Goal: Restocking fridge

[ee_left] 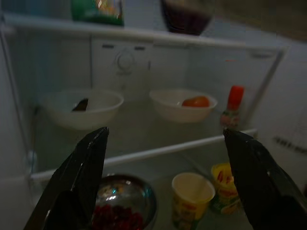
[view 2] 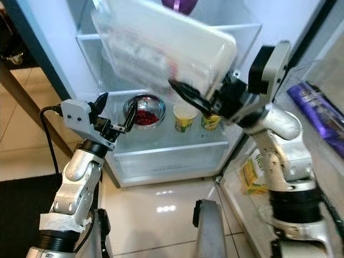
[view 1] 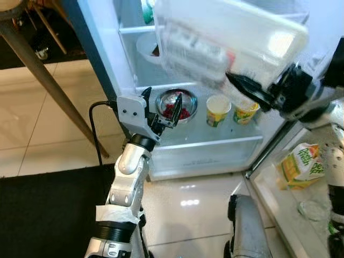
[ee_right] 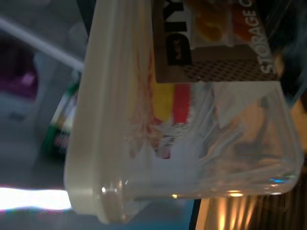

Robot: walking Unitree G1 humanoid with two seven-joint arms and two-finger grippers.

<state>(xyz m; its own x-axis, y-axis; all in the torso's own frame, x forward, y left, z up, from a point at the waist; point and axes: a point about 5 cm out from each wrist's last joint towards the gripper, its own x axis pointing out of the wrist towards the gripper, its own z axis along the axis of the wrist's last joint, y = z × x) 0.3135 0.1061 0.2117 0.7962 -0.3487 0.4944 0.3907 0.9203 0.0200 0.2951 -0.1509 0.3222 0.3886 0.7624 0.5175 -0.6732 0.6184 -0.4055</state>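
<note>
Fridge door (view 1: 317, 215) stands open at 4 o'clock, a green-and-yellow carton (view 1: 301, 166) lying in its shelf, purple packet (view 2: 317, 110) higher up on it. Dark mat (view 1: 43, 215) at 8 o'clock on the pale tiled floor (view 1: 188, 204). Left gripper (view 1: 161, 110) raised in front of the lower fridge shelf (view 1: 209, 141), fingers spread wide, holding nothing; its tips are well short of and above a steel bowl (view 1: 176, 105) of red berries. On the same shelf, toward 3 o'clock of the bowl: a yellow paper cup (view 1: 217, 110), then a second yellow cup (view 1: 246, 112) just beside it. Right gripper (view 2: 196, 99) at 2 o'clock, fingers clamped on the edge of a clear plastic box (view 1: 226, 37) with a white lid, label inside; box held tilted, up high before the upper shelves, blurred. Farther back on the shelf above: white bowl (ee_left: 81, 108) with something dark in it, white bowl (ee_left: 182, 103) with an orange-red item, small red-capped bottle (ee_left: 232, 108). Top shelf: green packet (ee_left: 98, 10), dark purple bowl (ee_left: 184, 15). Wooden leg (view 1: 48, 80) at 10 o'clock outside the fridge.
</note>
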